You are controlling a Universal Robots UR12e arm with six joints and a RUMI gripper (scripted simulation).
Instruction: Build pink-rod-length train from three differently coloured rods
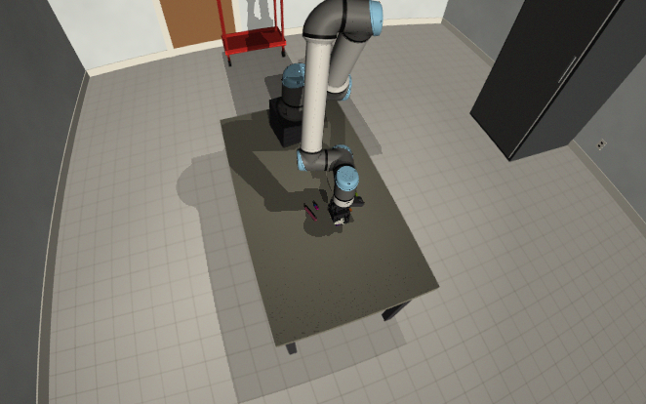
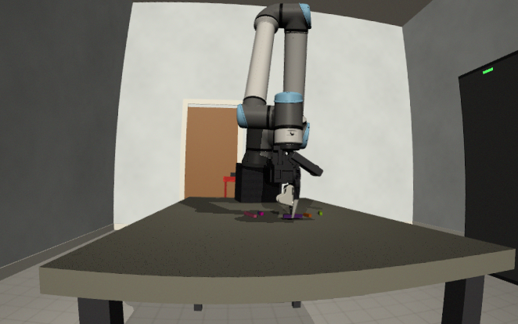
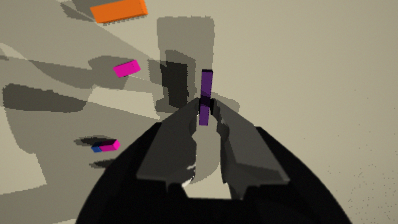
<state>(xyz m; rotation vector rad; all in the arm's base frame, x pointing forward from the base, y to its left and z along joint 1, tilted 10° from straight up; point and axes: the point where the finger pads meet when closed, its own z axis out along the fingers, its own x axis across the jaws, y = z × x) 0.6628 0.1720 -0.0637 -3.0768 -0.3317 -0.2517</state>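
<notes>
My gripper (image 2: 293, 215) (image 3: 204, 99) is shut on the purple rod (image 2: 286, 216) (image 3: 207, 82), gripping it near its middle. The rod is level, on or just above the table; which one I cannot tell. An orange rod (image 2: 307, 214) (image 3: 119, 12) lies at the top left of the wrist view. A magenta rod (image 3: 127, 69) lies between it and the gripper. Lower left, a short blue piece (image 3: 96, 149) and a magenta piece (image 3: 109, 146) lie end to end, touching or nearly so. The pink rod (image 1: 310, 212) (image 2: 250, 214) is not visible in the wrist view.
A lime rod (image 2: 320, 213) lies right of the orange rod in the exterior view. The table (image 1: 335, 281) (image 2: 253, 250) carries the arm's black base (image 1: 283, 125) at its far end. The gripper and its shadows cover part of the area around the rods.
</notes>
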